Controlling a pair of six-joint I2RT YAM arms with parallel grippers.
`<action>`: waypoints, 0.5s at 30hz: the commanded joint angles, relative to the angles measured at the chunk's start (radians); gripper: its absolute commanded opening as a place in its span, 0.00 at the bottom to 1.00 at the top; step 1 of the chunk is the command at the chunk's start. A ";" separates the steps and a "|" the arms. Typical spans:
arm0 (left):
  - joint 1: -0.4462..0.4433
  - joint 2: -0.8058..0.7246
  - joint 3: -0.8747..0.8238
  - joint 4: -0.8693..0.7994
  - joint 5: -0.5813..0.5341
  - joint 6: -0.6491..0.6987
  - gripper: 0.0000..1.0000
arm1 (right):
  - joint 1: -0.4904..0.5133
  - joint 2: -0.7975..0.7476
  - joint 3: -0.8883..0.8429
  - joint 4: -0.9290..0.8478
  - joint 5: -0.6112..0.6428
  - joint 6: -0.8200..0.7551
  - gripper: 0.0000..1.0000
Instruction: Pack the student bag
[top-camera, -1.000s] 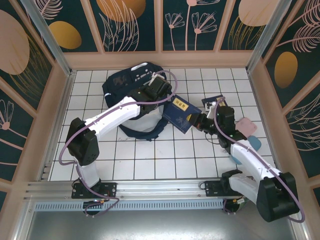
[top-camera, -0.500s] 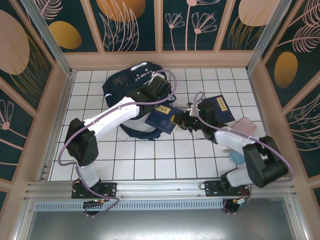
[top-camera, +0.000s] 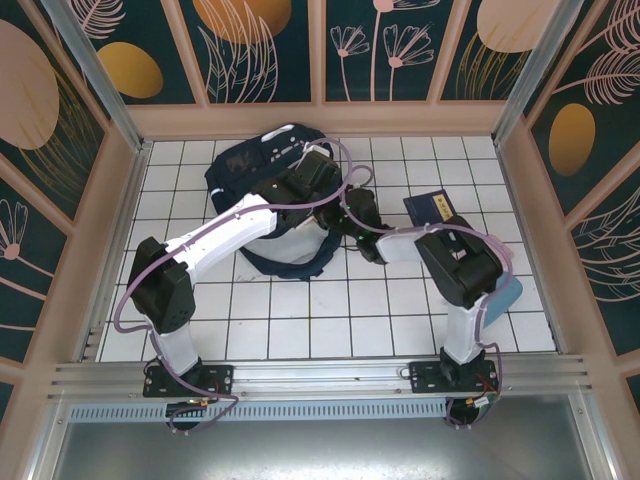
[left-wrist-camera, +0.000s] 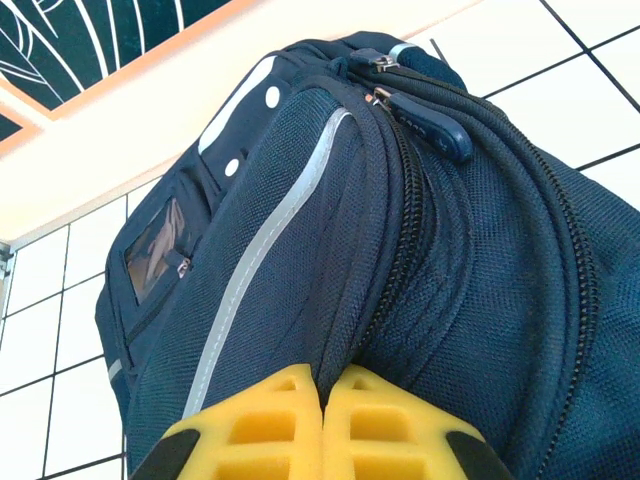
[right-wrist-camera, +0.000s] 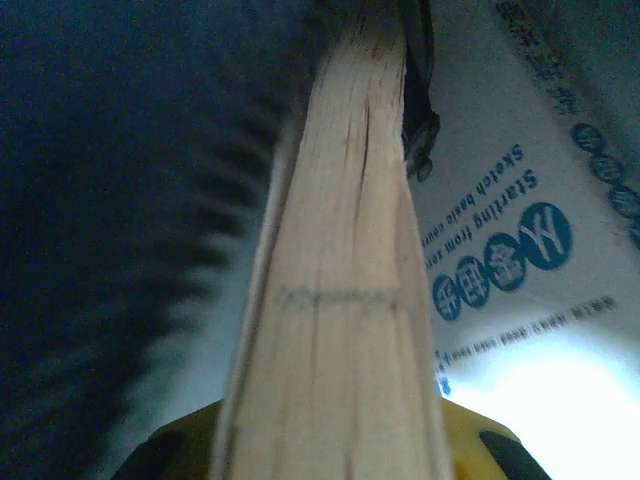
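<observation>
A: Entry: student bag (top-camera: 250, 175), location?
B: Far centre of the table (top-camera: 380, 300); the left gripper (left-wrist-camera: 325, 385) pinches a fabric fold beside its zip (left-wrist-camera: 410, 230), fingers pressed together.
A: And the right gripper (right-wrist-camera: 335, 445)?
B: Clamped on a booklet (right-wrist-camera: 340, 280), page edge showing, at the bag's opening.
</observation>
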 joint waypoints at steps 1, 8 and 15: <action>-0.004 -0.080 0.024 0.140 -0.033 0.000 0.00 | 0.027 0.070 0.055 0.188 0.149 0.130 0.00; -0.004 -0.079 0.036 0.137 -0.005 0.005 0.00 | 0.041 0.216 0.169 0.286 0.159 0.203 0.00; -0.004 -0.079 0.035 0.135 0.028 -0.009 0.00 | 0.056 0.321 0.305 0.243 0.232 0.239 0.00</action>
